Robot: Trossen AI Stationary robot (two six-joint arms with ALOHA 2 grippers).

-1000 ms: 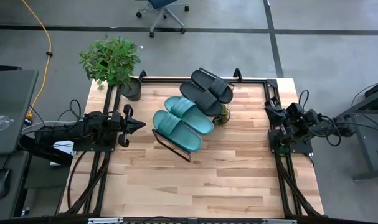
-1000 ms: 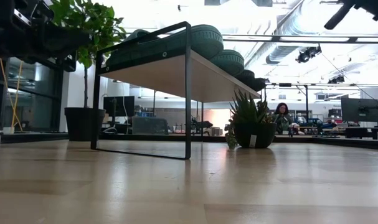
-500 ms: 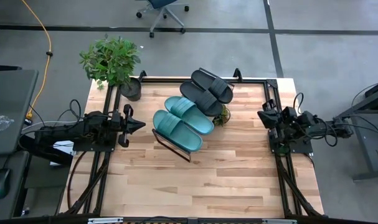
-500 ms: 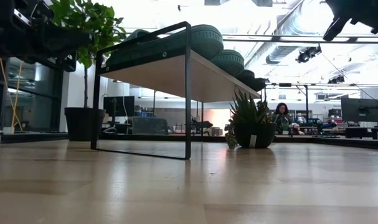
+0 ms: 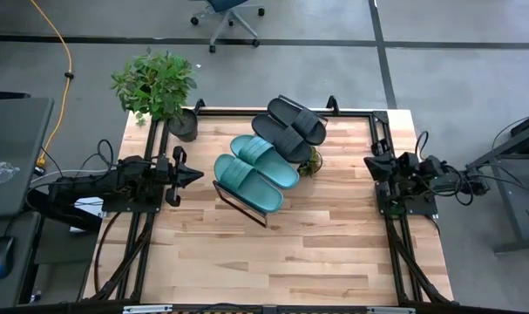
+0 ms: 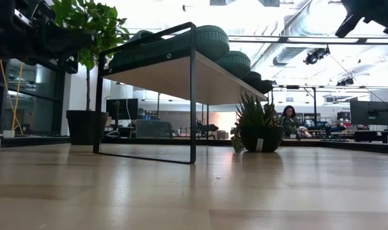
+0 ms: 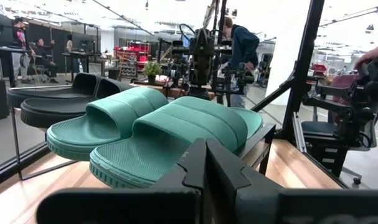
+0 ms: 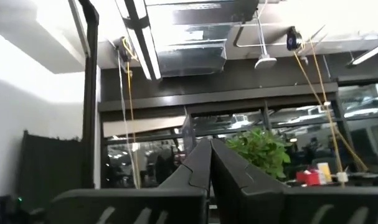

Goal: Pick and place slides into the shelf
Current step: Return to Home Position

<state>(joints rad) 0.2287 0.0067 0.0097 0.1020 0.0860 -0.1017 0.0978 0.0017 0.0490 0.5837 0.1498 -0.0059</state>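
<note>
left gripper (image 5: 197,175): jaws were fully closed. the two fingers (image 7: 192,171) met along their inner edges with no gap. they held nothing and touched nothing. the gripper was raised above the left side of the table (image 5: 316,253), near the shelf (image 5: 240,206), with its tips pointing at the teal slides (image 5: 247,181).

right gripper (image 5: 371,162): jaws were fully closed, with the fingers (image 8: 198,165) pressed together. they were empty and in contact with nothing. the gripper was raised at the right edge of the table, well apart from the shelf.

slides: all four lay on the shelf board, side by side in one row, soles down. the two teal slides occupied the end nearer the left gripper. the two black slides (image 5: 286,131) occupied the far end. each slide was touching or just beside its neighbour.

shelf: it stood on the table between the two arms, on thin black legs.

other items: a small potted plant (image 5: 310,161) stood on the table just beside the shelf, near the black slides. a large potted plant (image 5: 155,85) stood at the far left corner.
</note>
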